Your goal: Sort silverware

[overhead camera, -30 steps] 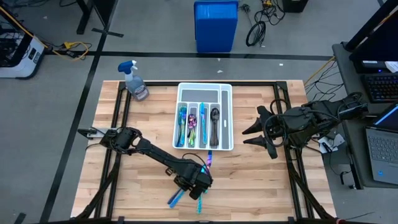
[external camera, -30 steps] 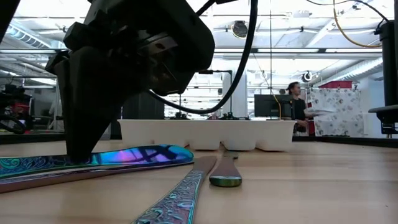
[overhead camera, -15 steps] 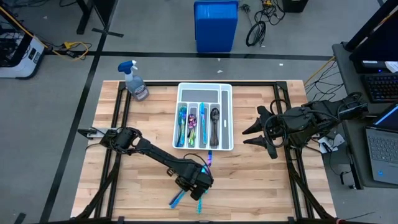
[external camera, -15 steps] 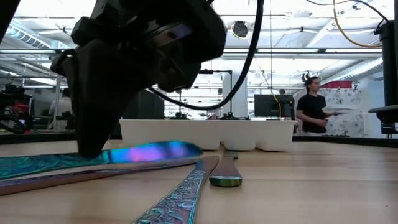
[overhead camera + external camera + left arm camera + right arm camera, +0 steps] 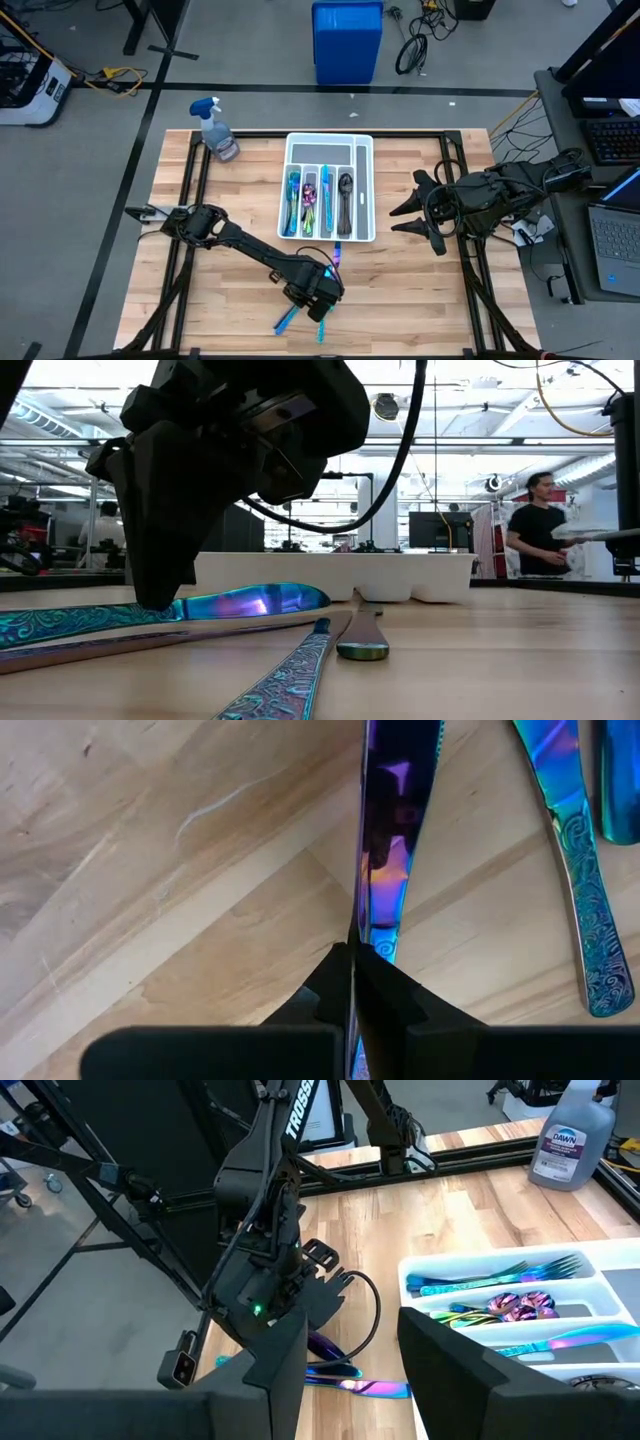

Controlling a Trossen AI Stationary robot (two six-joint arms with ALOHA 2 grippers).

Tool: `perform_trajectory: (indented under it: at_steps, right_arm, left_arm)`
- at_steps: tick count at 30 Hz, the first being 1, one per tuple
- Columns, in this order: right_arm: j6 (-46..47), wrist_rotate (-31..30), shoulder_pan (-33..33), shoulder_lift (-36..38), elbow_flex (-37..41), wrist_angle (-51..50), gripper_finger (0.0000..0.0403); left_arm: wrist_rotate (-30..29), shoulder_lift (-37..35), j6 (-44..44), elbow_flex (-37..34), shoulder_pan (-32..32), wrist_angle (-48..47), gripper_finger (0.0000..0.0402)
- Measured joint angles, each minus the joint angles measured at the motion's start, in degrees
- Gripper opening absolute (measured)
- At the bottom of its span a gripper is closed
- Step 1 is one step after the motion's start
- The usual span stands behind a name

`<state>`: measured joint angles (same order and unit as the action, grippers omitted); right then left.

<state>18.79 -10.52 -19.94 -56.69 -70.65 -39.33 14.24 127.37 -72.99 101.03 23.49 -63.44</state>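
Note:
My left gripper is near the table's near edge, shut on an iridescent blue knife; it also shows in the left wrist view. Other silverware lies around it: a teal patterned piece, a dark spoon end, blue pieces and one close to the tray. The white tray holds sorted forks, spoons and knives. My right gripper is open and empty at the table's right side. My left gripper pinches the knife between its two fingertips, about where the blade meets the patterned handle. The fingers come from above, pointing down. The knife is tilted, its blade end raised off the table toward the tray.
A spray bottle stands at the table's far left corner. A blue bin stands on the floor beyond the far edge. A person moves in the room behind. Bare wood lies left and right of the tray.
My left gripper has stayed at about the same height with the knife. The knife's blade end, which lay flat by the other pieces, now stands lifted and tilted up and reaches slightly farther toward the tray. The other pieces have stayed where they were.

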Motion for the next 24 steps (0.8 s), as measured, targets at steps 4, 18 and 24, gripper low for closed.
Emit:
perform_trajectory:
  at_steps: [4, 18, 24]
  right_arm:
    - [-0.8, 0.0, 0.0, -0.6, 0.0, -5.7, 0.0141]
    - [-6.4, 14.1, 2.9, -10.9, 5.9, 1.8, 0.0141]
    - [-2.8, 16.8, 3.5, -14.8, 11.6, 12.7, 0.0141]
  left_arm:
    - [-0.4, 0.0, 0.0, 0.0, 0.0, 0.0, 0.0000]
    - [-1.9, 0.0, 0.1, 0.0, -0.2, 0.1, 0.0000]
    - [-2.7, 0.0, 0.1, 0.0, -0.2, 0.7, 0.0000]
